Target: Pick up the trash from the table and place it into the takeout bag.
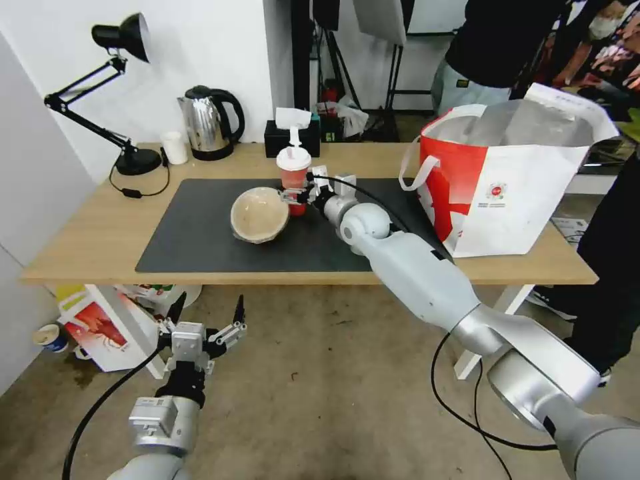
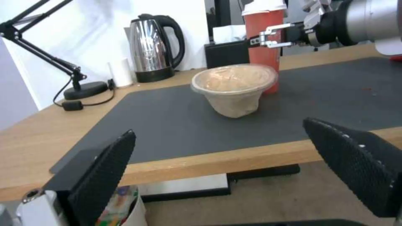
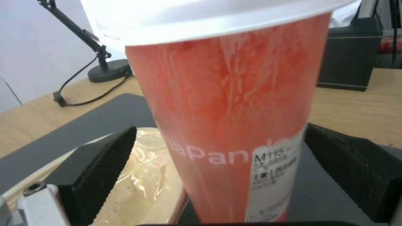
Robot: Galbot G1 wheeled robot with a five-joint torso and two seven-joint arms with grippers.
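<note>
Right pincer [image 1: 298,195] straddles the red drink cup [image 1: 293,175] on the table's [image 1: 80,247] dark mat, fingers spread, not yet clamped. The beige paper bowl [image 1: 259,215] sits tight beside the cup; closing could nudge it or tip the cup. Left pincer [image 1: 205,331] hangs open below the table edge. Cup's base is hidden.

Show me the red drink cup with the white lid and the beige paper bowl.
Red drink cup with white lid [image 1: 293,179], head view, red side wall.
Beige paper bowl [image 1: 259,215], head view, inside of bowl.
</note>
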